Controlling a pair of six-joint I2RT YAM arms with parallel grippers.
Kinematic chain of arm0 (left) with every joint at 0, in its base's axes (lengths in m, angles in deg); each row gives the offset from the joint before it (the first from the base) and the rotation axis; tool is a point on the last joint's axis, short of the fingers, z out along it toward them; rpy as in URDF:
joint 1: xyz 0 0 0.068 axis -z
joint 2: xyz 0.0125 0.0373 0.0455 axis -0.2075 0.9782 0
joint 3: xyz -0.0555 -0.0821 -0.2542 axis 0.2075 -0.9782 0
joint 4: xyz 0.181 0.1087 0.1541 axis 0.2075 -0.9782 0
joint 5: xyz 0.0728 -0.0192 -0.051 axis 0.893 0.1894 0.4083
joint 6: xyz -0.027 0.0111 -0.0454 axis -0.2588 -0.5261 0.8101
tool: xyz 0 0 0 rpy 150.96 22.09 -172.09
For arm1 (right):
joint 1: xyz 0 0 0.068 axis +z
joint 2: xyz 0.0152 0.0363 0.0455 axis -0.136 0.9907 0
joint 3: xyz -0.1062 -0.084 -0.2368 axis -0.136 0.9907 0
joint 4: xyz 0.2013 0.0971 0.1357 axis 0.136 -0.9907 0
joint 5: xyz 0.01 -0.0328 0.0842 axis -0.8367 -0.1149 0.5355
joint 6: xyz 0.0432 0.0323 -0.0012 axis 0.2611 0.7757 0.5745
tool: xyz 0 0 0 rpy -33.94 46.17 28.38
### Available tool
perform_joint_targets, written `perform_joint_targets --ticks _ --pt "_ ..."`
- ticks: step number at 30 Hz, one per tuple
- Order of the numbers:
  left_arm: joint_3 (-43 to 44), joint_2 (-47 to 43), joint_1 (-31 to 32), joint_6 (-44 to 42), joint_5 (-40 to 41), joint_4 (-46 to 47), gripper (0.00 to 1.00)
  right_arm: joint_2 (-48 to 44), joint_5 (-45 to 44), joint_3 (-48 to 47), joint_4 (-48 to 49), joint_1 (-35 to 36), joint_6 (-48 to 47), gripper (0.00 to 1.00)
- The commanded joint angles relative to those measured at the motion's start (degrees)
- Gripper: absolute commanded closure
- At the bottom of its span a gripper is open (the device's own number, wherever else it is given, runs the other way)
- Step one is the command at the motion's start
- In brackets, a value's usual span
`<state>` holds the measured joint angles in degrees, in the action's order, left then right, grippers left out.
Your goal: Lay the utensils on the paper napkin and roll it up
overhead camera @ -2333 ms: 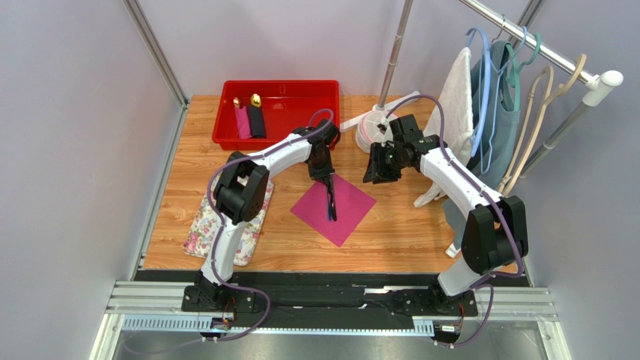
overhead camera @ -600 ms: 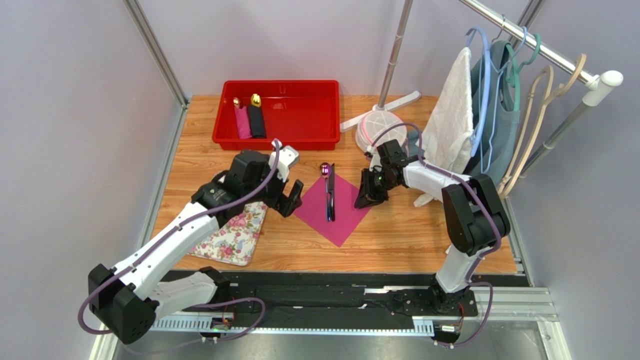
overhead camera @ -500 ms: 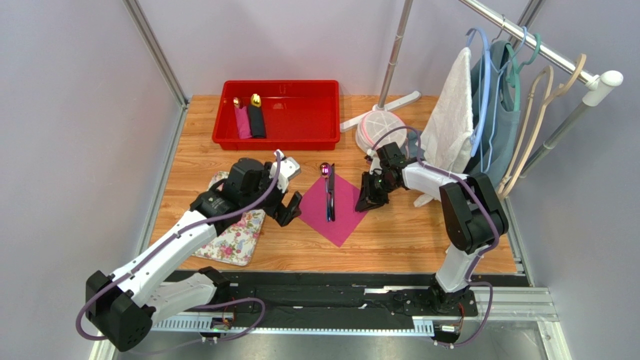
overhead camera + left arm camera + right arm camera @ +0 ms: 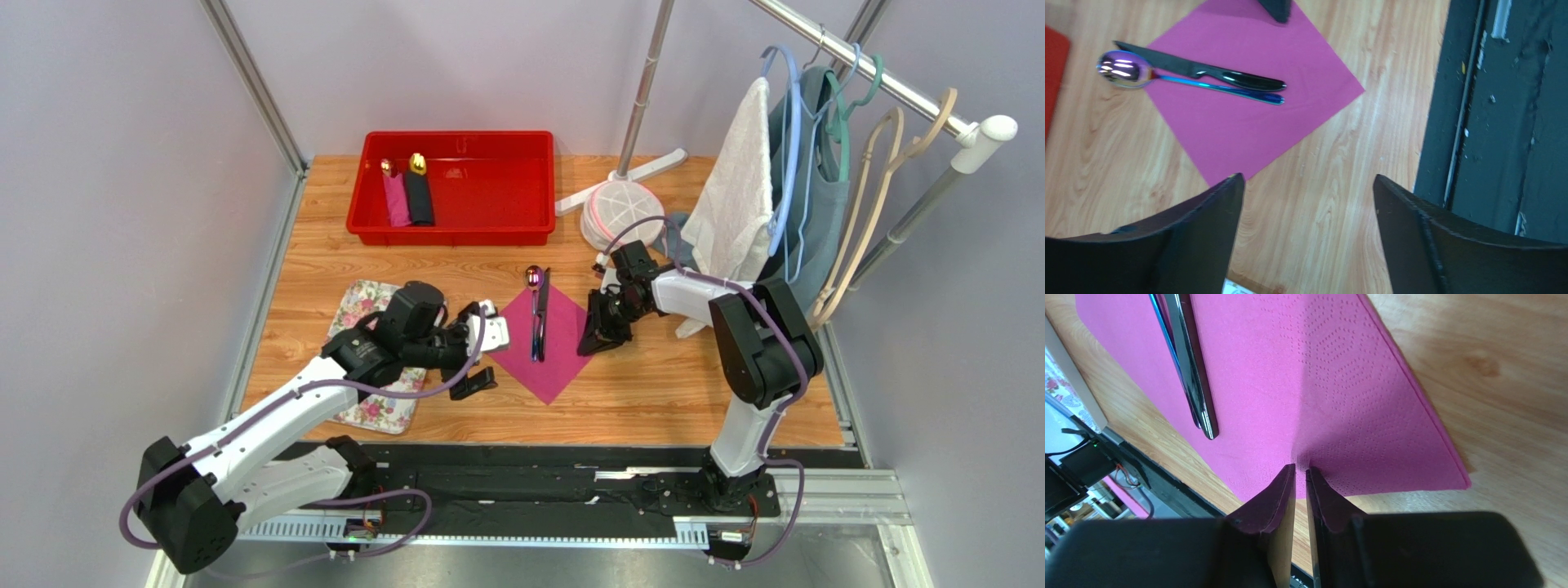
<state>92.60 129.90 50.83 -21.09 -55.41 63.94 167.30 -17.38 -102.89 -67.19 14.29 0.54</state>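
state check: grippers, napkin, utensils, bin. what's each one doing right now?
paper napkin: unrolled on the table, puckered near one corner.
utensils: lying side by side on the paper napkin, heads past its edge.
right gripper: shut on a fold of the paper napkin.
left gripper: open, empty, above the table.
red bin: holds two rolls.

Utensils (image 4: 537, 321) lie on the napkin (image 4: 558, 358) — tray (image 4: 449, 233) behind them.

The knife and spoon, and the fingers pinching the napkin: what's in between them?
Just bare pink napkin, a little puckered where the right fingers pinch it. Nothing else lies between them and the utensils. The right wrist view shows it.
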Motion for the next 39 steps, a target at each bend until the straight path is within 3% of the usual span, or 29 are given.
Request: perform_joint_targets --ticks 1,8,15,23,39 --pt "-1.2 2.9 4.5 -7.4 -0.4 2.0 0.21 -1.1 0.4 2.0 1.6 1.1 1.0 0.81" --pt "-2.5 8.2 11.6 -9.1 1.1 7.3 0.45 -2.3 0.0 0.0 -0.5 1.3 0.3 0.78" --pt "-4.0 15.2 21.0 -15.8 2.0 13.3 0.60 -6.2 2.6 -3.7 -2.0 1.3 0.7 0.70" --pt "-0.3 26.6 21.3 -17.1 5.3 17.7 0.65 -10.7 4.1 -6.2 -4.2 0.2 0.1 0.66" --pt "2.3 35.4 21.2 -18.6 7.5 21.7 0.64 -10.2 4.8 -6.8 -5.3 -1.5 -0.1 0.66"
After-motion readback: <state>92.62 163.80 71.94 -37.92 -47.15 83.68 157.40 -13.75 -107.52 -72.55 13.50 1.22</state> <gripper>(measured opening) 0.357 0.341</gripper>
